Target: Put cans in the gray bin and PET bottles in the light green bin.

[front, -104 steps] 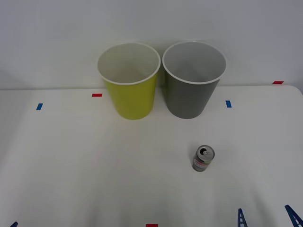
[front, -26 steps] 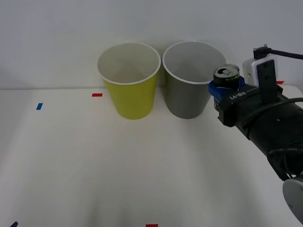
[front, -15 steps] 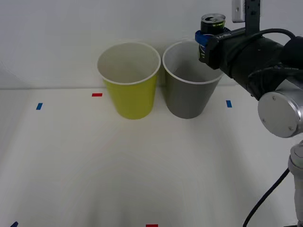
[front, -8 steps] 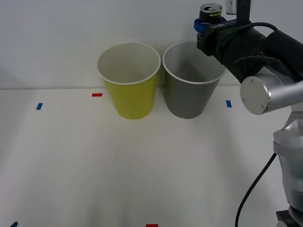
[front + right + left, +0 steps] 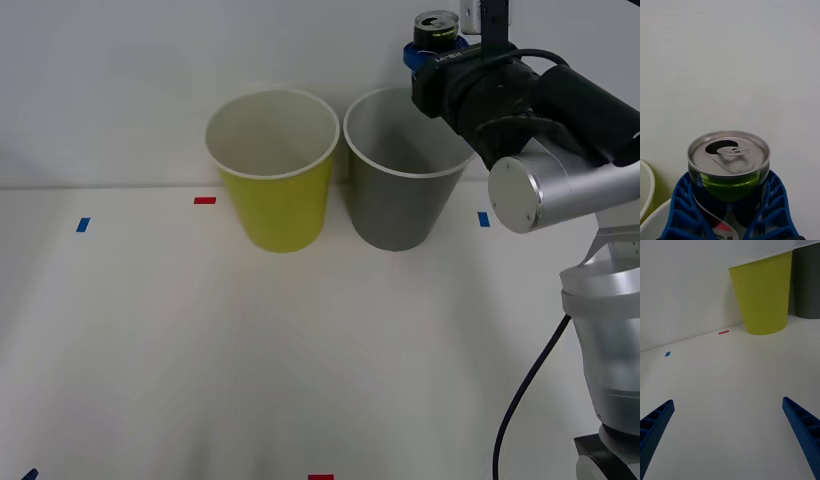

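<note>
Right gripper [image 5: 432, 52], clamping can [image 5: 435, 28], shifting slightly toward 9 o'clock above gray bin [image 5: 403, 205]; left gripper [image 5: 730, 442] spread wide, idling.

I've got open table [image 5: 200, 360] across the whole lower frame, nothing in the way. Upper centre, the light green bin [image 5: 275, 200] and gray bin [image 5: 400, 205] stand nearly touching, no passage between.

The right gripper [image 5: 432, 48] holds the can [image 5: 435, 26] upright, raised above the far right rim of the gray bin [image 5: 405, 190]. The light green bin [image 5: 278, 195] stands just left of it, both at the far side of the white counter [image 5: 250, 360].
</note>
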